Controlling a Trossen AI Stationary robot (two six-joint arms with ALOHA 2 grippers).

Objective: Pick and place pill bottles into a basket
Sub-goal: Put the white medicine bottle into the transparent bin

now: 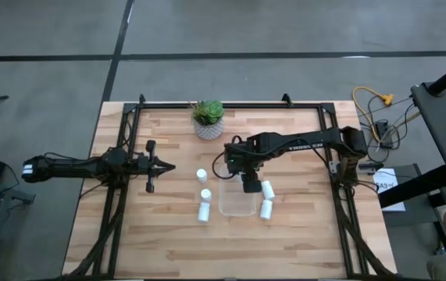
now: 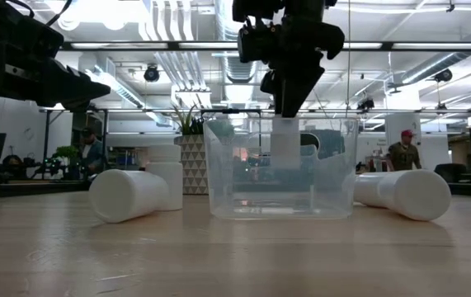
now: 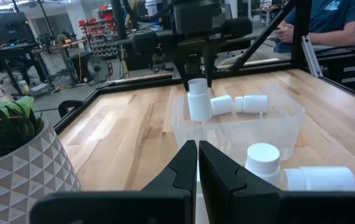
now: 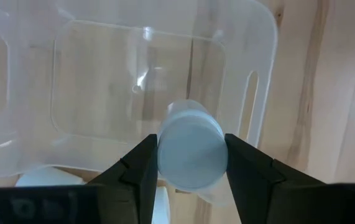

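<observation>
Your left gripper (image 1: 168, 167) waits at the table's left side w/ fingers pressed together, nothing in them. Right of it, 3 pill bottles (image 1: 201, 176) sit left of the basket (image 1: 238, 203): 1 upright, 2 lower down near its left wall. The plant pot (image 1: 208, 121) stands behind, well apart. Your right gripper (image 1: 250, 186) hangs over the basket's rear edge, pinching 1 bottle (image 4: 191, 152) upright. 2 more bottles (image 1: 267, 190) lie just beside the right wall. So you count 6, none resting in the basket. From above, the gripper hides the held bottle.
</observation>
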